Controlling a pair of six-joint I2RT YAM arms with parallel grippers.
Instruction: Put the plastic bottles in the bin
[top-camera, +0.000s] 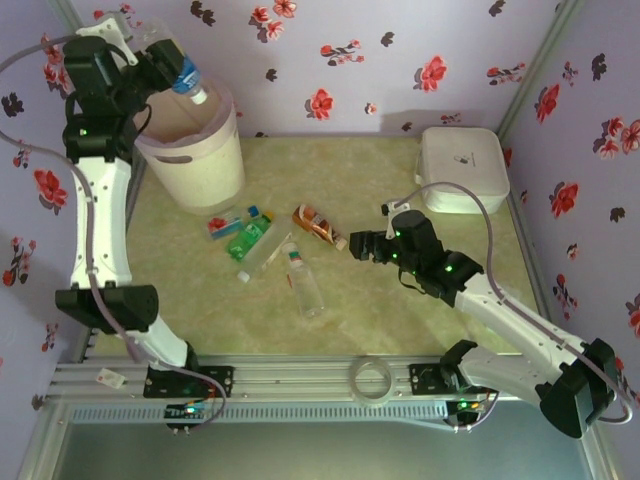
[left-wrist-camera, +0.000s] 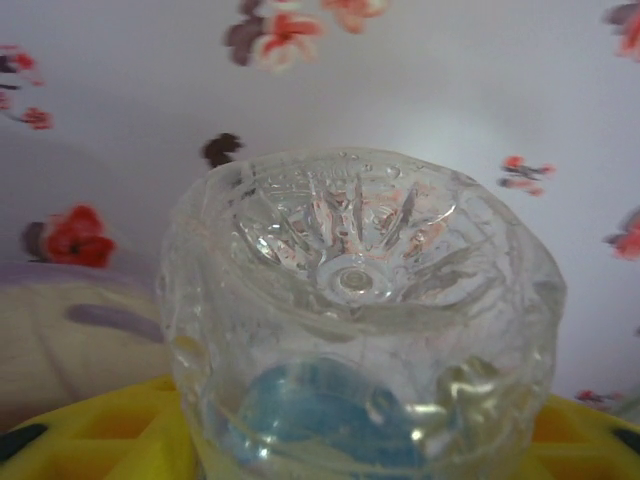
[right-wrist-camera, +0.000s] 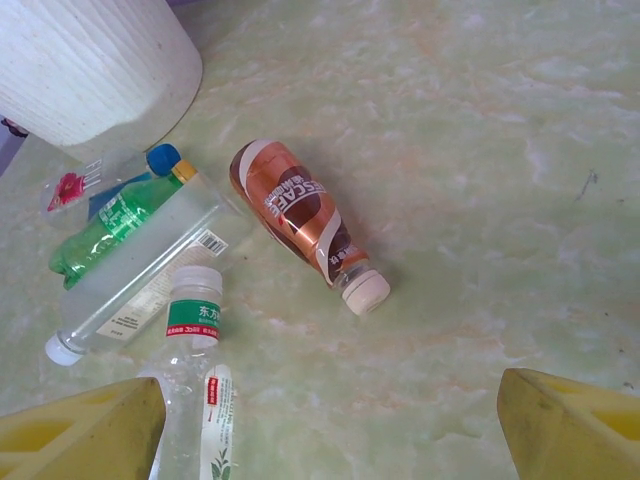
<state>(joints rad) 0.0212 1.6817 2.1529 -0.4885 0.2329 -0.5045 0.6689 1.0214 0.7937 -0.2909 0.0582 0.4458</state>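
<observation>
Cream-white bin (top-camera: 195, 165): is standing upright at the far left of the bench (top-camera: 400, 300), mouth open upward; in the right wrist view its ribbed wall (right-wrist-camera: 90, 60) is showing at the top left.
Left hand (top-camera: 172, 68): is hanging above the bin, clamped on the clear blue-label bottle (top-camera: 188, 78).
Clear blue-label bottle: is pointing its white cap down over the bin's mouth; in the left wrist view its moulded base (left-wrist-camera: 360, 300) is facing the camera between the yellow fingers (left-wrist-camera: 100, 430).
Right hand (top-camera: 362, 246): is hovering low over mid-bench, just right of the brown bottle (top-camera: 318, 226); its fingers (right-wrist-camera: 80, 430) are standing wide apart, gripping nothing.
Brown bottle (right-wrist-camera: 300, 220): is lying on its side, white cap toward the right hand.
Green bottle (top-camera: 248, 240): is lying near the bin's foot, touching the long clear bottle (right-wrist-camera: 140, 280) beside it.
Flattened blue-cap bottle (right-wrist-camera: 100, 180): is lying closest to the bin.
Green-label clear bottle (top-camera: 305, 285): is lying nearest the arms, white cap toward the green bottle (right-wrist-camera: 110, 225).
White lidded box (top-camera: 462, 168): is sitting at the far right, well apart from the bottles.
</observation>
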